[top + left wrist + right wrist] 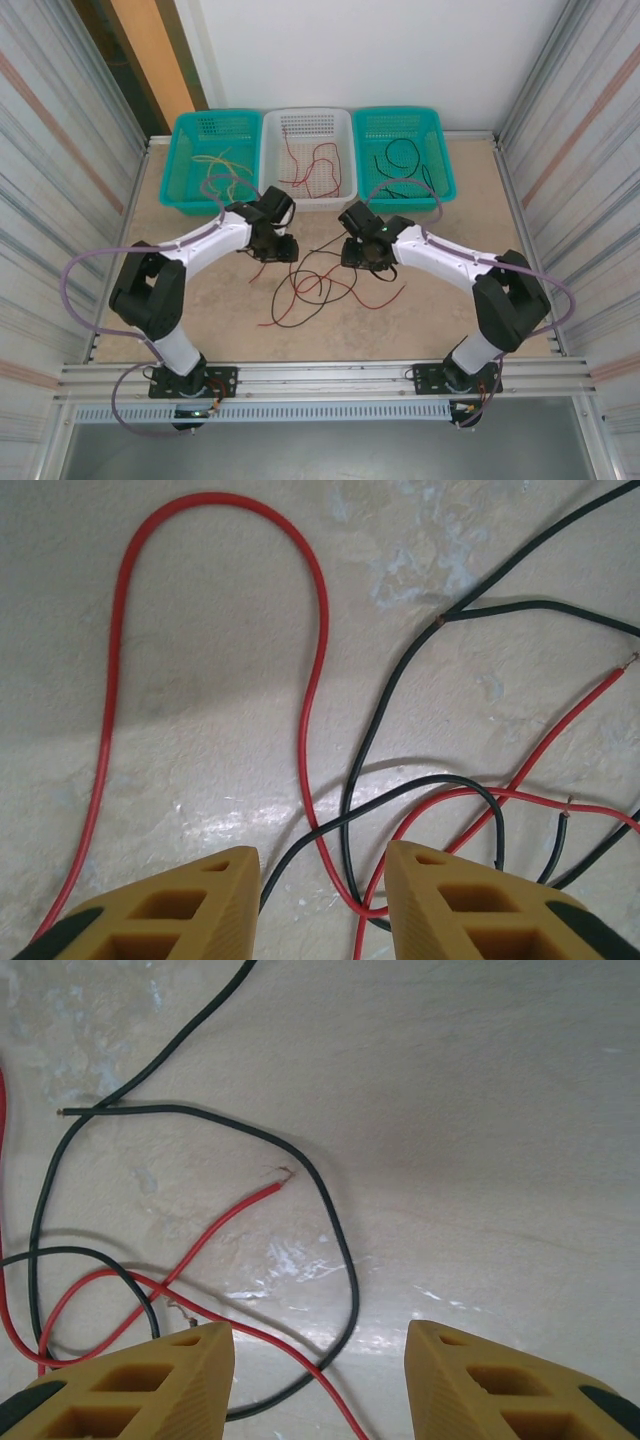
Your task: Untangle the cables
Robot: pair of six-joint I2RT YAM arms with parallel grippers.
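- Red and black cables (318, 285) lie tangled on the table (420, 320), between both grippers and slightly base-side of them.
- Left gripper (322, 865): fingers partly open, empty. A red cable (306, 740) runs lengthwise into the gap.
- Right gripper (322, 1338): partly open, empty. A black loop (345, 1250) lies just ahead, with the crossings off to its left.
- Both arms look about equally near.

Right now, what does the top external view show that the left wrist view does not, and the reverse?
Top external: three baskets at the far edge, teal, white, teal, with loose cables inside, and both arms. Left wrist: the left end effector open, its yellow fingers, and a bare tip on one red cable. Both: red and black cables crossing on the table.
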